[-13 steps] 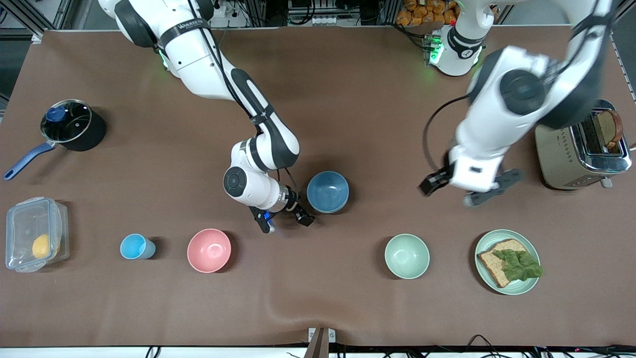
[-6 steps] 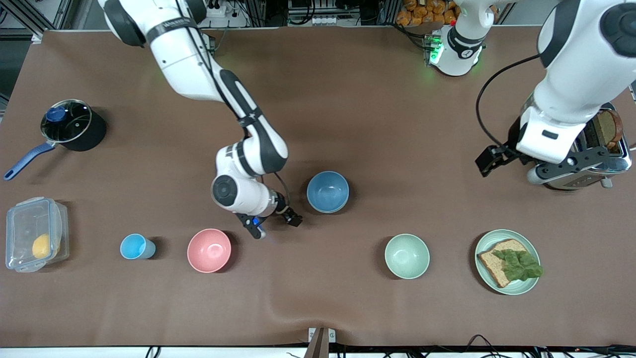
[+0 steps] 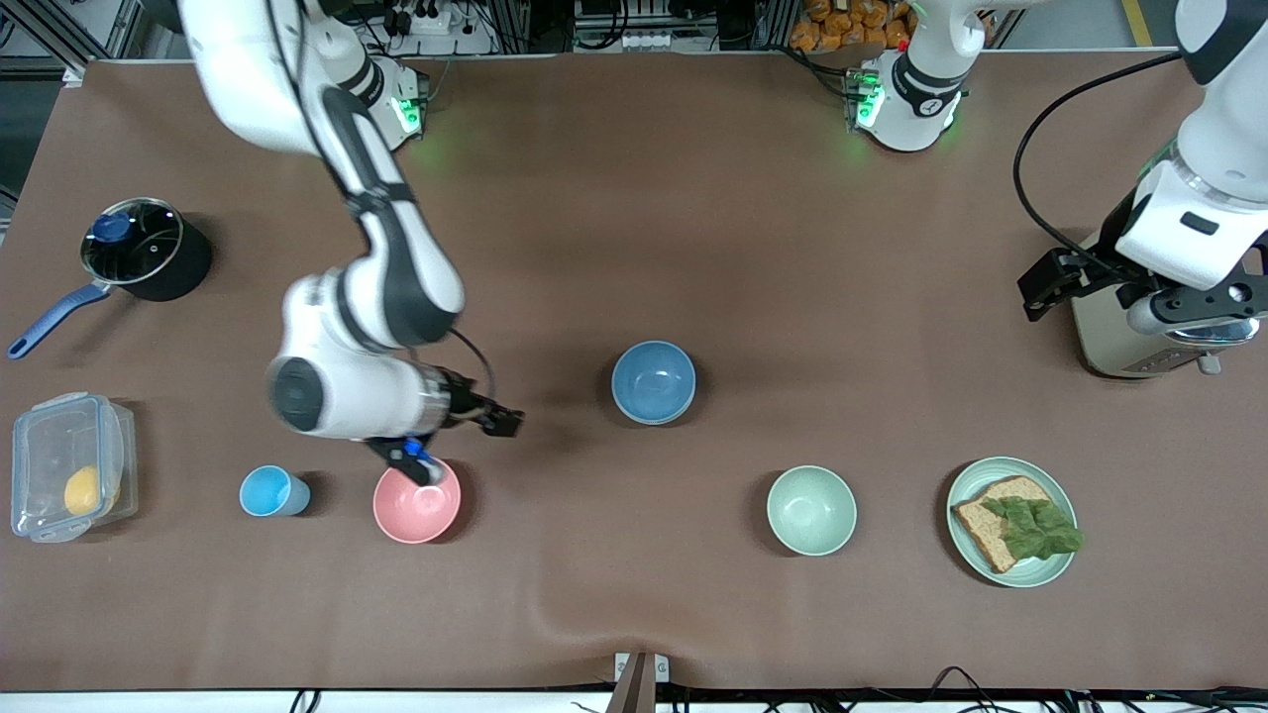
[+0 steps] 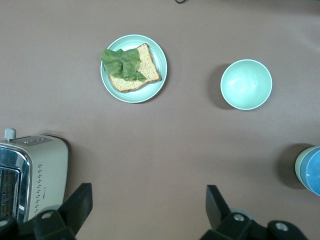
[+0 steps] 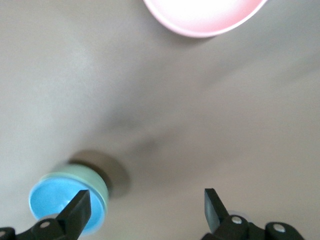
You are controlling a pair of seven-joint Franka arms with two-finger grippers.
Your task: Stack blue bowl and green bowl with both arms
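Moved: right gripper (image 3: pixel 458 444) has swung away from the blue bowl (image 3: pixel 653 381), now over the pink bowl's (image 3: pixel 417 499) rim, fingers spread.
Left gripper (image 3: pixel 1139 302): spread, over the toaster (image 3: pixel 1109 342).
Green bowl (image 4: pixel 298 165): nested under blue bowl.

The blue bowl (image 3: pixel 653 381), plain and matte, sits upright, nested inside the green bowl (image 5: pixel 102 187), whose dull sage rim shows around it. The stack lies clear of the spread fingers of the right gripper (image 5: pixel 145 200) and well apart from those of the left gripper (image 4: pixel 147 192).
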